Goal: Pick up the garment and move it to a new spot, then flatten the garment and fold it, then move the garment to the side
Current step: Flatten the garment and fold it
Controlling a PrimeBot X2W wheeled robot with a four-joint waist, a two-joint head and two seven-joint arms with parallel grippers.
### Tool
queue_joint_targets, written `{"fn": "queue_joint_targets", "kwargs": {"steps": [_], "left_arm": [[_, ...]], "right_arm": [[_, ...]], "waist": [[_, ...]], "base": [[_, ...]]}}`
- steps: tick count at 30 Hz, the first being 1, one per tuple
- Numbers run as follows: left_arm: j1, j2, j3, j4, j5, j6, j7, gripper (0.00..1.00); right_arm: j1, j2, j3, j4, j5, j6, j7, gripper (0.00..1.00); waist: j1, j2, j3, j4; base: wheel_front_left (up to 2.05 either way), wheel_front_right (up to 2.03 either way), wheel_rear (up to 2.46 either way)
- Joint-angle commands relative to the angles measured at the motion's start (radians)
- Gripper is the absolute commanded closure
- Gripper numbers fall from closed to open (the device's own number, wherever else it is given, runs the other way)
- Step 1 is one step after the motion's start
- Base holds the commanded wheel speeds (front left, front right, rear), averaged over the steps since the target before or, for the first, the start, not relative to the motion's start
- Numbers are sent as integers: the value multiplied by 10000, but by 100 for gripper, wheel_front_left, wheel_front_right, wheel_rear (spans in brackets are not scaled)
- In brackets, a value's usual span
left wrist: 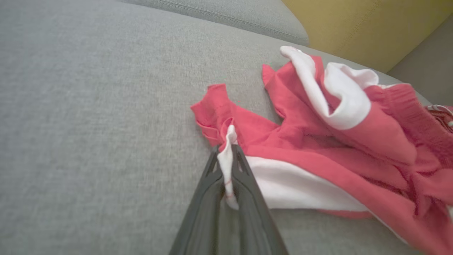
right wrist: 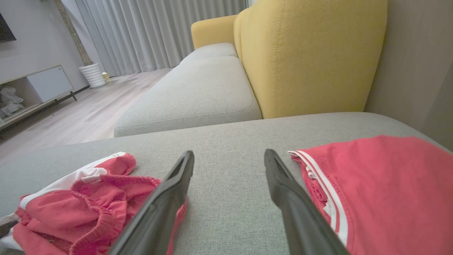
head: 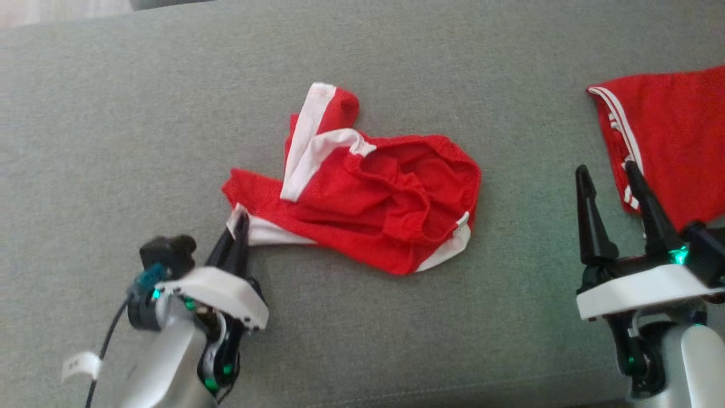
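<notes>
Left gripper clamps the garment by its white hem
It lies crumpled on the grey cushion, centre (another red piece at its right end); right gripper gapes wide there.

bare cushion lies open all round the shorts; a second garment covers the right edge, a free strip between them.
</notes>
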Motion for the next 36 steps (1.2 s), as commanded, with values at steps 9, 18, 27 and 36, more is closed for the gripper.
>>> {"fn": "queue_joint_targets", "kwargs": {"steps": [9,18,27,36], "left_arm": [[591,678,453,-1957,381,597,-60,0],[1857,1117,1511,-4950,2079,1228,-136,0],[3527,1347,1813,-6157,2506,1616,-132,0],[4224,1474,1784,-6488,2503,1890,111,0]], "right_arm": [[36,-37,155,-458,-80,65,86,0],[328,-207,491,-625,-354,65,342,0],[930,-170,913,-563,-340,65,555,0],[1348,-128,1073,-586,-360,65,684,0]], "waist": [[0,0,-434,233],[0,0,-1201,367],[0,0,-1920,302],[0,0,-2243,262]], "base": [[0,0,0],[0,0,0],[0,0,0],[0,0,0]]}}
